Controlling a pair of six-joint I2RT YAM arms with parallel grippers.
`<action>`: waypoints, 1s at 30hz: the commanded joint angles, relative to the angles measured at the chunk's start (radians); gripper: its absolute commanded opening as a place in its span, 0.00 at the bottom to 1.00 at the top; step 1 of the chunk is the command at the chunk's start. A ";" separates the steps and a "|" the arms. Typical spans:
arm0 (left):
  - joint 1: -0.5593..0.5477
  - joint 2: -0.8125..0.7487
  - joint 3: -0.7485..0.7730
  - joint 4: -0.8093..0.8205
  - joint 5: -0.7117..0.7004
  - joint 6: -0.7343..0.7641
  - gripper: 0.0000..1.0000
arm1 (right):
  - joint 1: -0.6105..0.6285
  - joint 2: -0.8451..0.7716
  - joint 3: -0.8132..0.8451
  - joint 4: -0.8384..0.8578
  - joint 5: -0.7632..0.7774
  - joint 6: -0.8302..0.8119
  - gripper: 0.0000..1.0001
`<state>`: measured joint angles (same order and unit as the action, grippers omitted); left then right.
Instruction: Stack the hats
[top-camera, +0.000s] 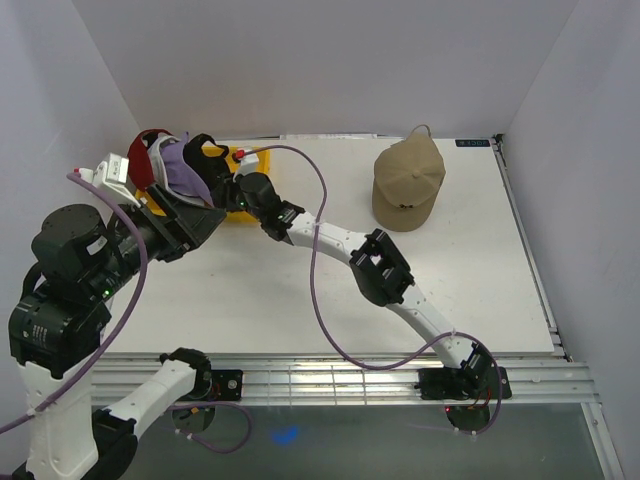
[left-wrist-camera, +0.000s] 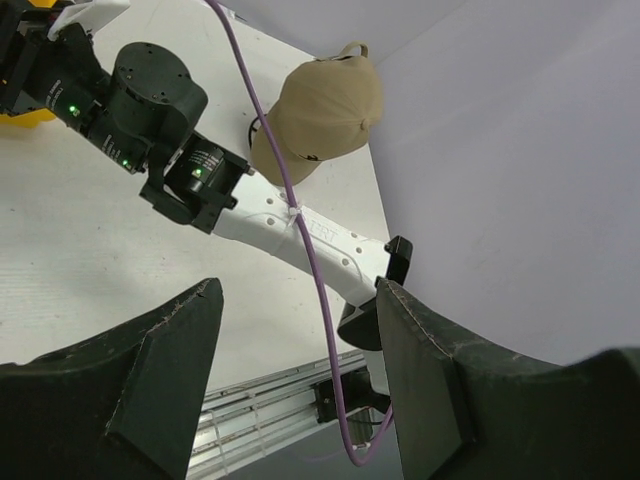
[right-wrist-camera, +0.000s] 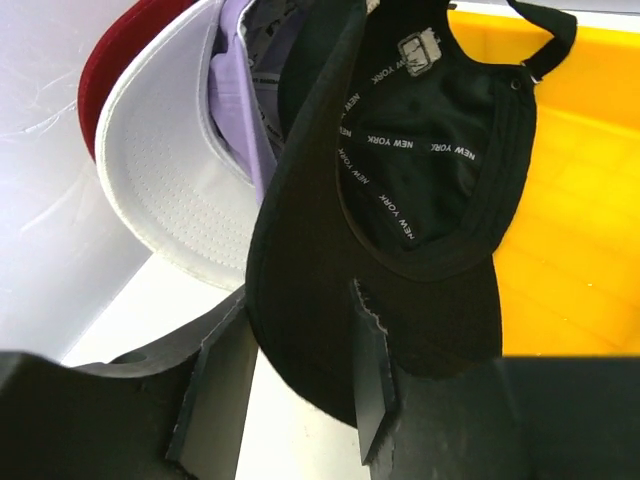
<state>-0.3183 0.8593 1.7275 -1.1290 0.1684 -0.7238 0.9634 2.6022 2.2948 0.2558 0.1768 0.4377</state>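
Between pale walls (top-camera: 330, 60), white table (top-camera: 230, 295)

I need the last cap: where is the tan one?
In the top view the tan cap lies alone at the far right of the table, near the back wall, apart from the yellow tray at far left.

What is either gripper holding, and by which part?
Left gripper: nothing. Right gripper straddles the brim of the black cap; whether it is clamped cannot be told.
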 joint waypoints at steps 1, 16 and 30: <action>-0.002 -0.013 -0.020 0.011 -0.018 0.004 0.73 | -0.017 -0.010 0.025 0.079 0.013 0.016 0.43; -0.002 -0.002 -0.028 0.028 -0.043 0.001 0.73 | -0.051 -0.096 -0.054 0.151 -0.010 0.084 0.08; -0.002 -0.003 -0.003 0.026 -0.056 0.006 0.73 | -0.120 -0.235 -0.054 0.178 -0.014 0.245 0.08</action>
<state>-0.3183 0.8574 1.7004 -1.1179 0.1223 -0.7231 0.8715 2.5011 2.2398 0.3397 0.1513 0.6163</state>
